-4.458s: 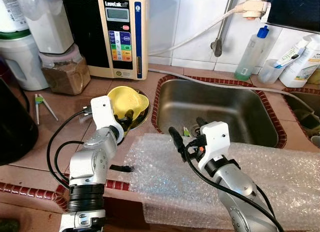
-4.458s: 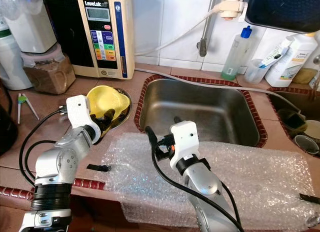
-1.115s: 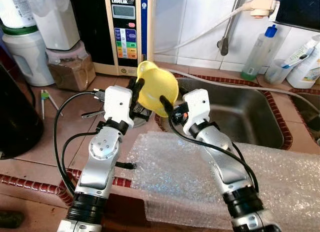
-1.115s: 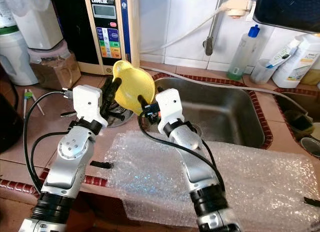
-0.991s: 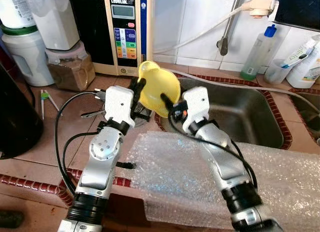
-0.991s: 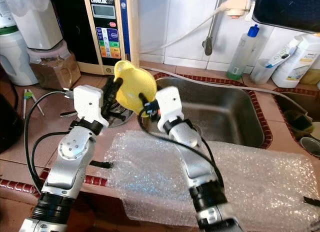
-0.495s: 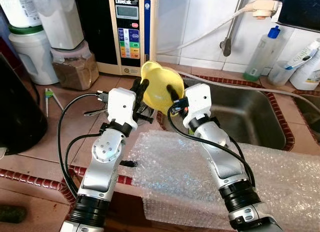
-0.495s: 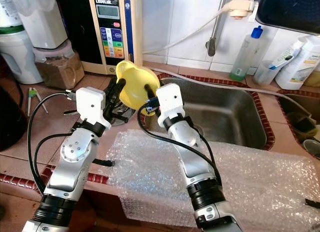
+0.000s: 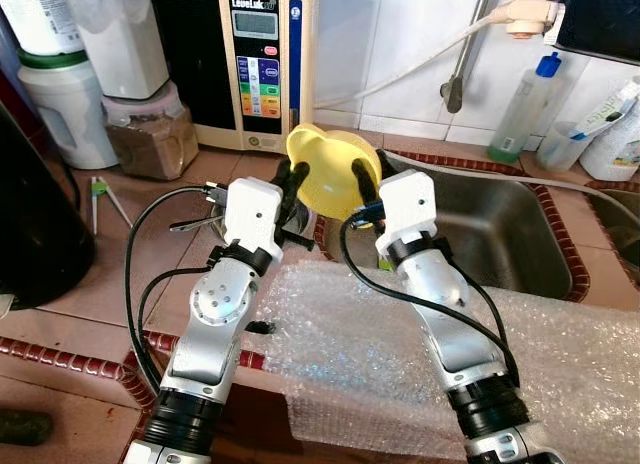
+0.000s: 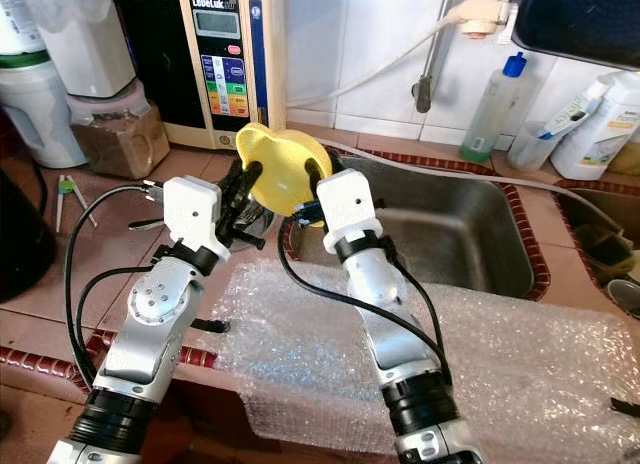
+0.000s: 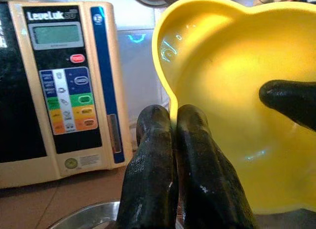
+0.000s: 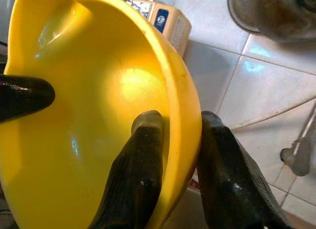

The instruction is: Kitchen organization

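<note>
**Both grippers pinch the yellow bowl above the counter edge**

Left gripper (image 9: 291,180) and right gripper (image 9: 364,184) each clamp the rim of a yellow bowl (image 9: 330,168), one on either side, holding it in the air over the seam between the tiled counter (image 9: 120,269) and the steel sink (image 9: 505,234). In the left wrist view the two fingers (image 11: 158,155) are pressed nearly together with the thin rim between them; in the right wrist view one finger (image 12: 140,160) lies inside the bowl and the other outside, the wall caught between.

The bowl is tipped on its side, its open mouth turned toward the robot and its base toward the tiled wall. A pouring lip juts out along the top of the rim. Nothing shows inside it apart from a wet sheen.

Below the left gripper a metal dish (image 9: 300,222) sits on the counter; its contents are hidden. Farther back on the left stands a lidded clear jar (image 9: 150,139) filled with brown grains, beside a water ionizer (image 9: 262,64). The sink basin holds a small green item near its front edge. A sheet of bubble wrap (image 9: 400,354) covers the counter's front edge under both arms. A clear bottle with a blue cap (image 9: 527,109) stands behind the sink.
</note>
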You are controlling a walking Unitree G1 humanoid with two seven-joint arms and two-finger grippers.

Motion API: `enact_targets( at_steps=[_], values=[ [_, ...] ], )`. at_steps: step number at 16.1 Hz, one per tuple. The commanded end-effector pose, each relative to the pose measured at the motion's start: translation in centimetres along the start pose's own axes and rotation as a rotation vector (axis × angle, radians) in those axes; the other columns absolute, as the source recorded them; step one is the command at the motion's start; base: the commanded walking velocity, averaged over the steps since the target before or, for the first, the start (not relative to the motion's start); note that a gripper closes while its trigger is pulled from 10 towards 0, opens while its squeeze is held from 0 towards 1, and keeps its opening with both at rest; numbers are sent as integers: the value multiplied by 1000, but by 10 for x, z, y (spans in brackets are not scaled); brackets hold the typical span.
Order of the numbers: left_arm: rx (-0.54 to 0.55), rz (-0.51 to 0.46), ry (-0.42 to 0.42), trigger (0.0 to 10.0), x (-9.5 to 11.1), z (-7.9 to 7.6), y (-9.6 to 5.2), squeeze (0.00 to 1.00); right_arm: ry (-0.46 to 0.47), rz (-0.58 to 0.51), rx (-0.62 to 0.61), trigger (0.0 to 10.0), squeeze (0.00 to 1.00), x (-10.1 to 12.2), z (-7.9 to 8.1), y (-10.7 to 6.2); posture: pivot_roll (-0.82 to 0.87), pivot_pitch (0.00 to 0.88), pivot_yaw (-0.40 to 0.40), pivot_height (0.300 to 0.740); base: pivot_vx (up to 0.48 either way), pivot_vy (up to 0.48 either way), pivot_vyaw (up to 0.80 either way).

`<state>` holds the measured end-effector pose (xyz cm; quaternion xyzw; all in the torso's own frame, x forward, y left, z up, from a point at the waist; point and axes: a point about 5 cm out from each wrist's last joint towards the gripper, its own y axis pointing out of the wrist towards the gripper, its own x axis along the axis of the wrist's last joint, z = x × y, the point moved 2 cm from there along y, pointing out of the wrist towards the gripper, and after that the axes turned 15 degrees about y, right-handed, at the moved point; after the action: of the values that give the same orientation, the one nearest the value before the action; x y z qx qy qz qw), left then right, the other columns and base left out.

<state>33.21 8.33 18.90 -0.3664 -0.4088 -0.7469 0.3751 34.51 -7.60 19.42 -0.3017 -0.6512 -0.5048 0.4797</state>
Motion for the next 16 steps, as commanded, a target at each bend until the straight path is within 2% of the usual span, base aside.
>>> enact_targets(
  at_steps=[1,4,5,6,7,10,12,14,15,16],
  values=[
    [-23,-4,21,0,0,0,-2,0,-40,19,-110,0,0,-2,-26,-4,96,0,-15,740,0,0,0],
    [-48,-5,3,0,0,-4,-3,0,-10,29,-137,0,0,-4,-26,-6,96,0,-13,740,0,0,0],
    [-60,-12,-13,2941,1,-7,-2,0,-10,32,-142,0,0,-5,-27,-7,97,0,-13,740,0,0,0],
    [-80,-26,-36,6431,4,-10,-1,0,-14,37,-157,0,0,-6,-30,-8,97,0,-13,740,0,0,0],
    [-114,-40,-66,10000,7,-14,-1,1000,-38,42,-193,0,0,-7,-36,-9,99,0,-15,740,0,0,0],
    [-227,-91,-157,10000,15,-28,-4,1000,-90,63,-309,0,0,-9,-59,-11,99,0,-15,740,0,0,0],
    [-289,-87,-166,10000,15,-35,-7,1000,-86,72,-347,0,0,-9,-67,-11,94,0,-15,740,0,0,0],
    [-404,-61,-223,10000,10,-48,-18,1000,-99,87,-386,0,0,-11,-78,-13,95,0,-19,740,0,0,0],
    [-452,-24,-236,10000,4,-53,-23,1000,-86,114,-437,0,0,-15,-90,-16,98,0,-22,740,0,0,0],
    [-492,3,-209,10000,-1,-53,-25,1000,-51,161,-492,0,0,-24,-104,-22,105,0,-25,740,0,0,0]
  ],
)
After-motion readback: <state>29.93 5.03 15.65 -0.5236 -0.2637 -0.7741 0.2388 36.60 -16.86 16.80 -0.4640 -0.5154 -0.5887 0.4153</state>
